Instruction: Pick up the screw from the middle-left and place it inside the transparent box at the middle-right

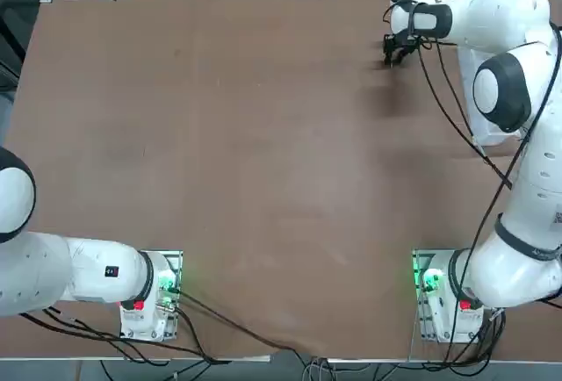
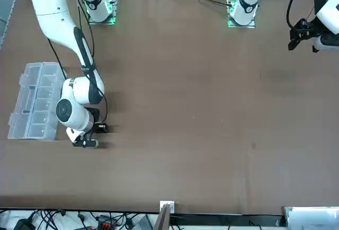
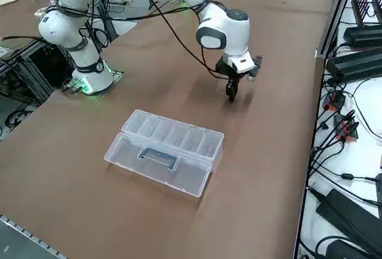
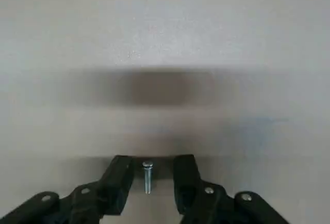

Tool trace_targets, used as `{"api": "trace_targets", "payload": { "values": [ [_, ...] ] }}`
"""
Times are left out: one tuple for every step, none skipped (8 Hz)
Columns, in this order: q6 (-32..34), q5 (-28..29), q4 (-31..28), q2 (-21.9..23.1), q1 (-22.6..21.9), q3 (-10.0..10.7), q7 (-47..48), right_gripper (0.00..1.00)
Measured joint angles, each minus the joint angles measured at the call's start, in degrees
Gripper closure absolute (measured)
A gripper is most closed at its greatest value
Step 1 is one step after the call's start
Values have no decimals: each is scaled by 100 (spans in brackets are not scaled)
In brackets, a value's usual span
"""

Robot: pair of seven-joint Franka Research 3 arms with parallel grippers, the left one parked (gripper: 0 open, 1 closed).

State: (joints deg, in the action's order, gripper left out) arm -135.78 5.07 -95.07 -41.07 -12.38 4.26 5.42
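Observation:
In the right wrist view the screw (image 4: 148, 176), small and silvery with a round head, lies between the two black fingers of my right gripper (image 4: 153, 170). A gap shows on each side of it, so the gripper is open around it. The gripper (image 3: 231, 95) points down, low over the brown table, near its far edge (image 1: 395, 54). The transparent box (image 3: 167, 148), a long clear organizer with a row of compartments, sits with its lid open on the table, apart from the gripper (image 2: 95, 135). The other views do not show the screw.
The right arm's white links reach past the box (image 2: 34, 100) toward the gripper. Cables and black devices (image 3: 358, 62) line the strip beyond the table's edge. The arm bases (image 1: 435, 298) stand at the near edge.

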Motion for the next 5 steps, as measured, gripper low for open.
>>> {"api": "trace_targets", "payload": {
  "values": [
    [0,0,0,1,0,2,0,50],
    [0,-4,-1,5,-3,6,0,53],
    [0,-12,-2,12,-13,18,0,59],
    [0,-12,-2,15,-23,29,0,64],
    [0,-14,-3,18,-30,41,0,68]
  ]
}}
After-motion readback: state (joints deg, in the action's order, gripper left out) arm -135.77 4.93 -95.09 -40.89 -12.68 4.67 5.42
